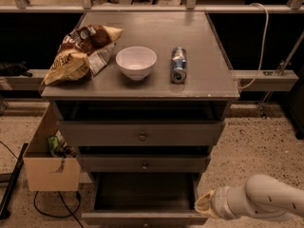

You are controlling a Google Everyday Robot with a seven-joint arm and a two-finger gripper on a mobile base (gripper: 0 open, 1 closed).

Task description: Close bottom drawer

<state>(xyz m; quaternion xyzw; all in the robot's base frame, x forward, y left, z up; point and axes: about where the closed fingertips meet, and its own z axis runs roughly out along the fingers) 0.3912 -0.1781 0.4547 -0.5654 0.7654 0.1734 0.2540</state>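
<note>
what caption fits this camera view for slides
Robot hand by the right front corner of the open bottom drawer; chip bag, bowl and can on the cabinet top

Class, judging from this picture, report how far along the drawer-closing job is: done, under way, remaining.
Done: nothing yet; the bottom drawer is pulled out, its dark inside showing. Under way: the gripper is beside its right front corner. Remaining: push it in until its front lines up with the middle drawer.
</note>
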